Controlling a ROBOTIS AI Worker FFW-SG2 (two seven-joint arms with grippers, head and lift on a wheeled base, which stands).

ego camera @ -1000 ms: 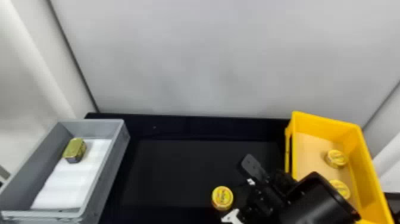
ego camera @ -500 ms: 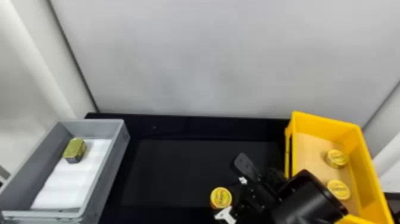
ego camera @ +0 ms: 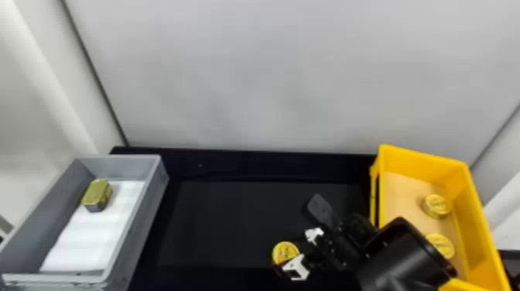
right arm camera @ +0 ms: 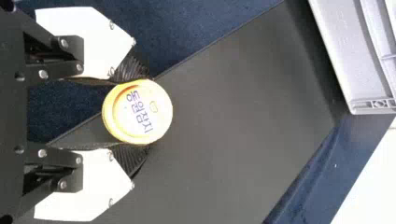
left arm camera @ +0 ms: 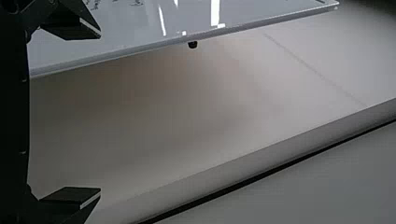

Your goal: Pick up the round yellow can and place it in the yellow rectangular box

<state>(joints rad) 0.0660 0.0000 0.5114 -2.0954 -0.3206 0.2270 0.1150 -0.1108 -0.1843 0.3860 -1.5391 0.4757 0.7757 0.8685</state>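
My right gripper is low over the dark table, its fingertips around the round yellow can. In the right wrist view, the right gripper is shut on the can, whose printed lid faces the camera, with a ribbed black pad against each side. The yellow rectangular box stands at the right, partly hidden by the right arm. My left gripper is held apart from the work, its fingers open with nothing between them.
Two more round yellow cans, one farther back and one nearer, are inside the yellow box. At the left is a grey bin with a white liner and a gold-green rectangular can. A pale wall rises behind the table.
My right gripper has shifted left onto the round can, and its fingers have drawn together on the can's sides. The boxes have stayed put.
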